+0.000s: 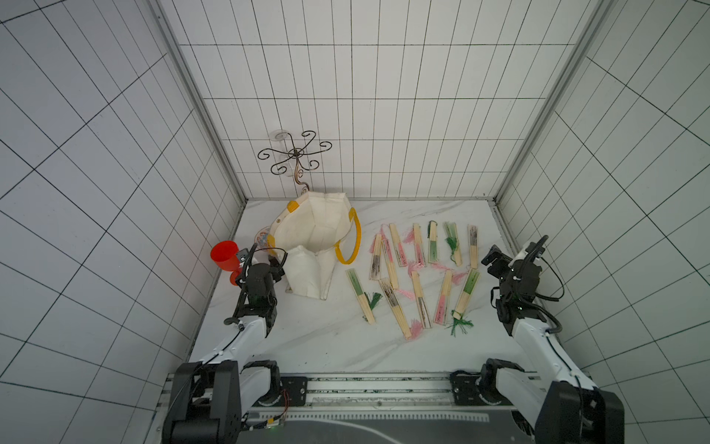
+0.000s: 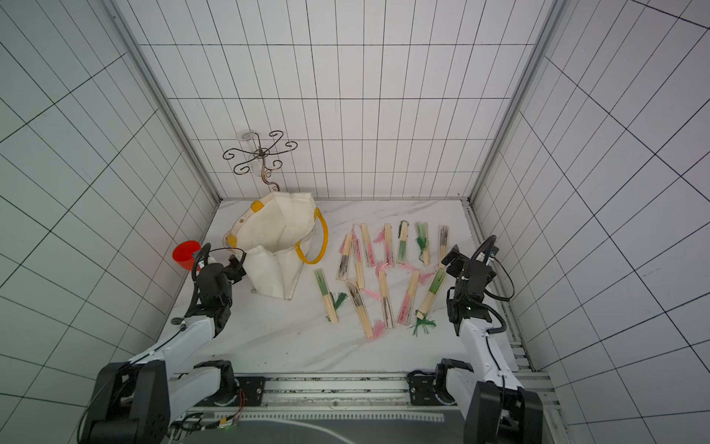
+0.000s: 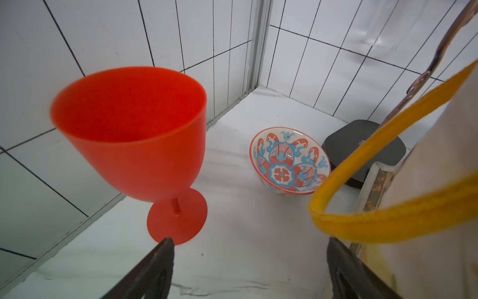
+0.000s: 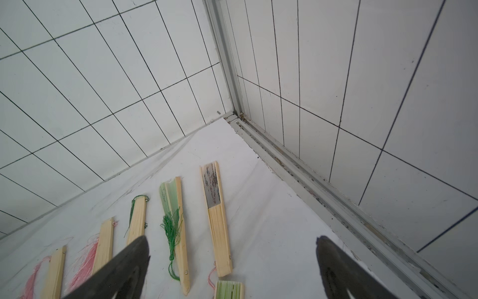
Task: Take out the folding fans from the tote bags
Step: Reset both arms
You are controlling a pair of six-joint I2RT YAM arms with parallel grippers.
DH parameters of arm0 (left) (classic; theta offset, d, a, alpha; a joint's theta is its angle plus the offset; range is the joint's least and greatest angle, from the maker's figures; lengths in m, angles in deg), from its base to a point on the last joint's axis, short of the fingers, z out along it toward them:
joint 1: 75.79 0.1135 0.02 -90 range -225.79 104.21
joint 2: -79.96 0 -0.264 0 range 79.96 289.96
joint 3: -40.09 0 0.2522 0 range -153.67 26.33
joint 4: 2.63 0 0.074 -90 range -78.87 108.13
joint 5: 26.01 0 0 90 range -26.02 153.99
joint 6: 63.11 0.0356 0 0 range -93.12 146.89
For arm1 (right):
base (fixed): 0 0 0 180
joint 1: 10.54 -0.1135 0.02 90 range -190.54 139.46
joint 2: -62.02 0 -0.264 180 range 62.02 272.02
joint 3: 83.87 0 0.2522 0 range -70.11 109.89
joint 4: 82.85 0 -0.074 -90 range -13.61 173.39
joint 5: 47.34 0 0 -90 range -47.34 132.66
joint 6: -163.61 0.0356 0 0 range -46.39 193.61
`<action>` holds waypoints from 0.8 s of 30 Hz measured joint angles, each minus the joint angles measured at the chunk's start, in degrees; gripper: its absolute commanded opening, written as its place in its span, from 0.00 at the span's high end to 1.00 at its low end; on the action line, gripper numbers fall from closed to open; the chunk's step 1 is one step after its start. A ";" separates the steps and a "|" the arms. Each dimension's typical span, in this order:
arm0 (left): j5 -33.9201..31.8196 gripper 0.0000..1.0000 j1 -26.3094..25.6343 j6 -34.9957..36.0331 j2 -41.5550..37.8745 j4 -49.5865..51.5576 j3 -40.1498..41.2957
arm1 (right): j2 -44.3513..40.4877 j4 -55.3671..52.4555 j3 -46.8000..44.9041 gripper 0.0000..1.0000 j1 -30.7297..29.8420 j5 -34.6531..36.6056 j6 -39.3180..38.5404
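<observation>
The cream tote bag (image 1: 315, 246) (image 2: 282, 246) stands at the back left of the table. Its mouth gapes upward and shows only bare canvas, and a yellow handle (image 3: 388, 222) hangs off each side. Several closed folding fans (image 1: 418, 296) (image 2: 386, 300) lie in two loose rows on the marble to the right of the bag, with pink and green tassels. My left gripper (image 1: 277, 264) (image 3: 248, 240) hovers open just left of the bag with nothing between its fingers. My right gripper (image 1: 493, 256) (image 4: 232, 240) is open and empty above the rightmost fans (image 4: 216, 220).
A red plastic goblet (image 1: 224, 255) (image 3: 134, 134) stands against the left wall beside my left gripper. A patterned bowl (image 3: 289, 160) sits to the left of the bag, and the black base (image 3: 362, 147) of a curly wire stand (image 1: 296, 153) sits behind the bag. Tiled walls close three sides.
</observation>
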 measured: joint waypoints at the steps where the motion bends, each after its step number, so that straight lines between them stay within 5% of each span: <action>1: 0.96 0.11 0.00 0.72 0.13 -3.08 1.75 | 1.27 2.27 -0.81 0.00 0.00 0.20 -0.48; 15: 13.53 0.06 0.00 8.96 8.15 -28.72 7.76 | 10.27 20.59 -6.21 0.00 0.00 -1.88 -4.33; 24: 20.15 0.03 0.00 11.08 24.39 -42.07 6.32 | 15.58 30.25 -9.07 0.00 0.00 -5.70 -6.12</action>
